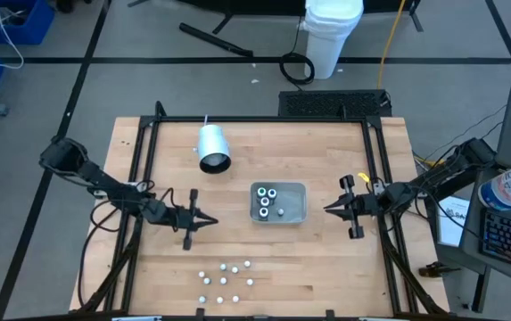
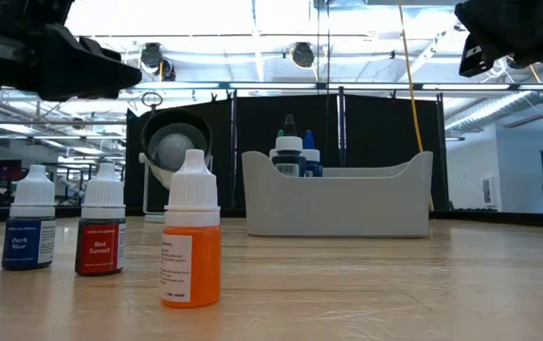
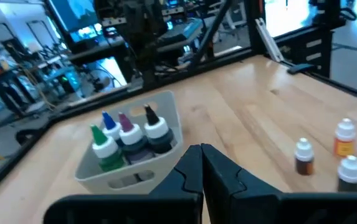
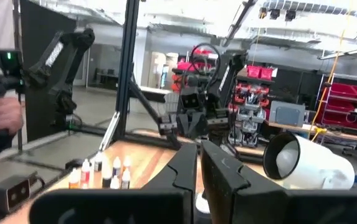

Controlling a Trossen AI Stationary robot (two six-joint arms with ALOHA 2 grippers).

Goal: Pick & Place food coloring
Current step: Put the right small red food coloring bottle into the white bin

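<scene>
Several tiny food coloring bottles (image 1: 224,278) stand upright on the wood table near its front edge; the low view shows an orange one (image 2: 191,242) closest. Several more stand inside the grey tray (image 1: 279,202) at mid-table, and their coloured caps (image 3: 128,130) show in the left wrist view. My left gripper (image 1: 209,219) hovers shut, to the left of the tray and above the table, pointing at it. My right gripper (image 1: 329,209) hovers shut, to the right of the tray, also pointing at it. Neither holds anything.
A big white cylinder (image 1: 212,147) lies on its side behind and to the left of the tray. A black frame (image 1: 148,134) borders the table. A person's hand (image 4: 4,115) shows beyond the table in the right wrist view.
</scene>
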